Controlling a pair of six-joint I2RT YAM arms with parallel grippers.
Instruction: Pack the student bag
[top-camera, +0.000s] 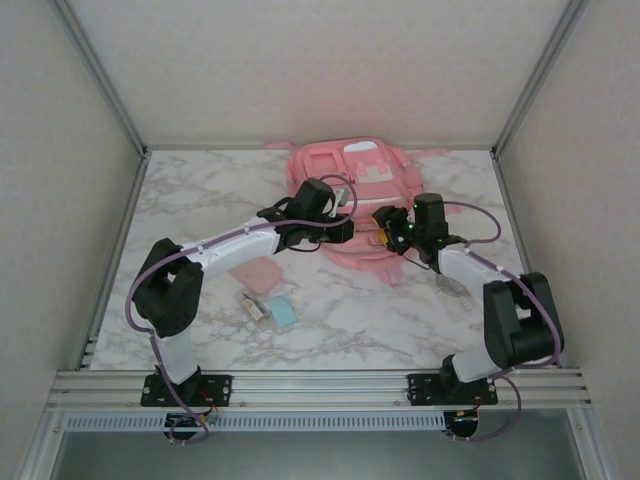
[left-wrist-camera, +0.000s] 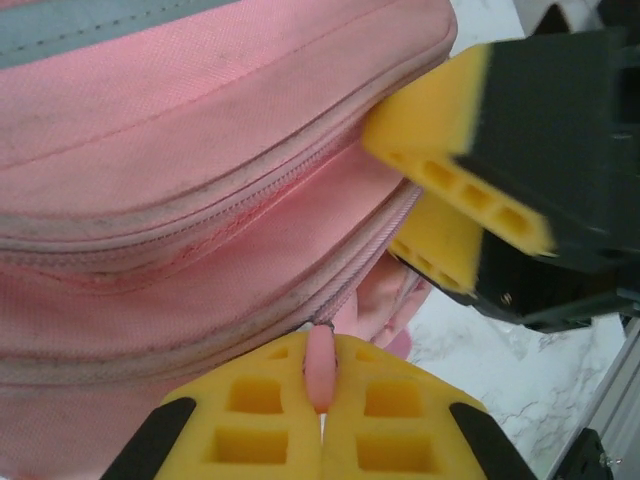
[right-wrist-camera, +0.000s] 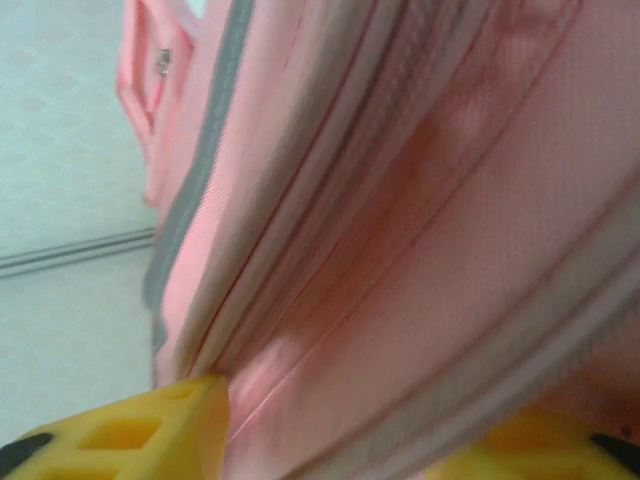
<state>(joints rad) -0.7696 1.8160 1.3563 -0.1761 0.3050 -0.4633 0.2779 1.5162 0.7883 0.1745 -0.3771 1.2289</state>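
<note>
Left pincer (left-wrist-camera: 321, 395) pressed together on zipper pull (left-wrist-camera: 318, 362) (pink tab); right pincer (left-wrist-camera: 388, 192) closing on student bag (left-wrist-camera: 200, 150) edge.

Marble table (top-camera: 200, 200) w/ flat pink pouch (top-camera: 258, 272) — pale blue item (top-camera: 283, 312) & small obj. (top-camera: 258, 310) nearby.

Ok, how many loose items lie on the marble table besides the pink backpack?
3, near the left arm: a flat pink pouch, a light-blue flat item, a small brownish item. A greyish shape by the right forearm may be a fourth.

The student bag (top-camera: 322, 166) lies at the table's (top-camera: 200, 205) far edge.
</note>
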